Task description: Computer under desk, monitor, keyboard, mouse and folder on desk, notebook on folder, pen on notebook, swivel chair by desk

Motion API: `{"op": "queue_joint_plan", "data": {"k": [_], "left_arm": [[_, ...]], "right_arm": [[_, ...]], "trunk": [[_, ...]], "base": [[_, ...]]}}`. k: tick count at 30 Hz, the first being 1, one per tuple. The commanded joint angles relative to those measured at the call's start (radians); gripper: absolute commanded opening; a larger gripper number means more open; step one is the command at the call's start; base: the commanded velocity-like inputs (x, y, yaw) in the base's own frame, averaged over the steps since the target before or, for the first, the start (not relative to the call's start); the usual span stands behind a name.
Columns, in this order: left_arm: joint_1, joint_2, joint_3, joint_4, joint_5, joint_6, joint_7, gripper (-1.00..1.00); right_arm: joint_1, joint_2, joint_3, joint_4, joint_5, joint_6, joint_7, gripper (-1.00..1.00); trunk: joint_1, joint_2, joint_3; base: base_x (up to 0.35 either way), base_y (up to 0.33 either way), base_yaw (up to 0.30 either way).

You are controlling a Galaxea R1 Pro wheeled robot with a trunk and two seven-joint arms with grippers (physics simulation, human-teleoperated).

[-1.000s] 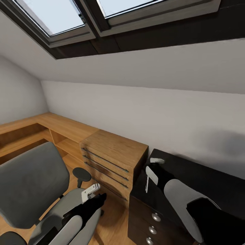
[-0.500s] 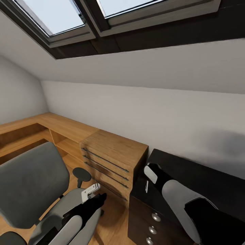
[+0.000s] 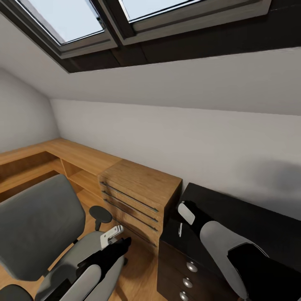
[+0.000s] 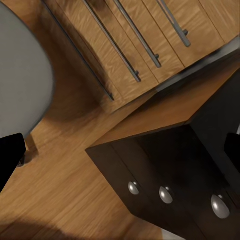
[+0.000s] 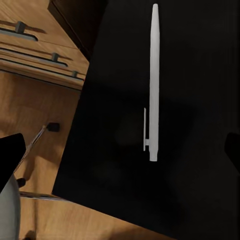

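Pen [image 5: 154,85] lies flat and free on the glossy black top of the desk [image 3: 251,221], close to its end corner. Right gripper [image 3: 187,213] hovers just above it with its fingers spread apart, nothing between them. Left gripper [image 3: 112,235], also spread apart, hangs over the swivel chair [image 3: 39,225] beside the wooden drawer unit [image 3: 140,196]
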Motion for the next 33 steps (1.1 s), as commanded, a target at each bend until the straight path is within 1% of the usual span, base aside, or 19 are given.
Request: {"op": "queue_joint_plan", "data": {"k": [1, 6, 7, 8, 11, 15, 20, 23, 33], "left_arm": [[-0.001, 0.001, -0.001, -0.001, 0.003, 0.004, 0.006, 1.0], [-0.001, 0.0, -0.001, -0.001, 0.003, 0.004, 0.006, 1.0], [-0.001, 0.001, -0.001, -0.001, 0.003, 0.004, 0.006, 1.0], [-0.001, 0.001, -0.001, -0.001, 0.003, 0.004, 0.006, 1.0], [-0.001, 0.001, -0.001, -0.001, 0.003, 0.004, 0.006, 1.0], [-0.002, 0.0, -0.001, -0.001, 0.003, 0.004, 0.006, 1.0], [-0.001, 0.0, -0.001, -0.001, 0.003, 0.004, 0.006, 1.0], [-0.001, 0.0, -0.001, -0.001, 0.003, 0.004, 0.006, 1.0], [-0.001, 0.0, -0.001, -0.001, 0.003, 0.004, 0.006, 1.0]], "right_arm": [[-0.001, -0.001, 0.009, -0.002, -0.009, 0.003, -0.01, 1.0], [-0.001, 0.0, 0.009, -0.003, -0.008, 0.002, -0.042, 1.0], [-0.001, 0.0, 0.009, -0.004, -0.008, 0.002, -0.053, 1.0], [-0.001, 0.002, 0.009, -0.006, -0.008, 0.001, -0.091, 1.0], [-0.001, 0.004, 0.01, -0.008, -0.008, 0.0, -0.133, 1.0], [-0.001, 0.005, 0.011, -0.007, -0.009, -0.001, -0.158, 1.0], [-0.001, 0.006, 0.012, -0.005, -0.008, -0.003, -0.165, 1.0], [-0.001, 0.007, 0.013, -0.004, 0.003, -0.005, -0.167, 1.0], [-0.001, 0.008, 0.012, -0.002, 0.019, -0.006, -0.167, 1.0]], "trunk": [[0.0, -0.001, -0.001], [0.0, -0.001, -0.001], [0.0, -0.001, -0.001], [0.0, -0.001, -0.001], [0.0, -0.001, -0.001], [0.0, -0.001, -0.001], [0.0, -0.001, -0.001], [0.0, -0.001, -0.001], [0.0, -0.001, -0.003]], "base": [[0.0, 0.0, 0.0], [0.0, 0.0, 0.0], [0.0, 0.0, 0.0], [0.0, 0.0, 0.0], [0.0, 0.0, 0.0], [0.0, 0.0, 0.0], [0.0, 0.0, 0.0], [0.0, 0.0, 0.047], [0.0, 0.0, 0.206]]}}
